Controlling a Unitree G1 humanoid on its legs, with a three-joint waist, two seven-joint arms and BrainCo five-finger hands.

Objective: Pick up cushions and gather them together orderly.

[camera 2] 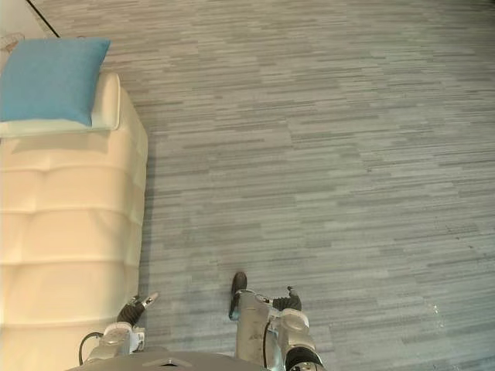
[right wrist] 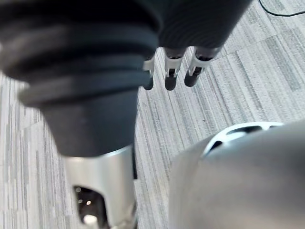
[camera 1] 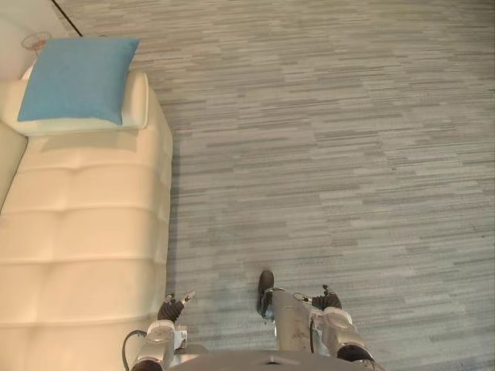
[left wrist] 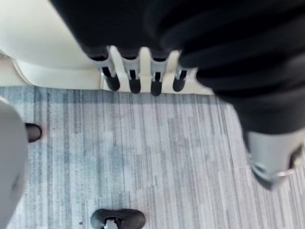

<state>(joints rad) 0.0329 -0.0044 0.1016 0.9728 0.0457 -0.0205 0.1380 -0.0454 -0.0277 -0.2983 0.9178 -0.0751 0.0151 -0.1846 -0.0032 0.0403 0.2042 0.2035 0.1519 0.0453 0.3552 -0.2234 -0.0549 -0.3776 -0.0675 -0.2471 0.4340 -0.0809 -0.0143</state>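
Note:
A blue cushion lies on top of the cream armrest at the far end of the cream sofa, on my left. My left hand hangs low by the sofa's near corner, far from the cushion. In the left wrist view its fingers are straight and hold nothing, with the sofa's edge past them. My right hand hangs at my right side over the floor. Its fingers are relaxed and empty.
Grey striped carpet spreads to the right of the sofa. A small wire object stands behind the blue cushion at the far left corner.

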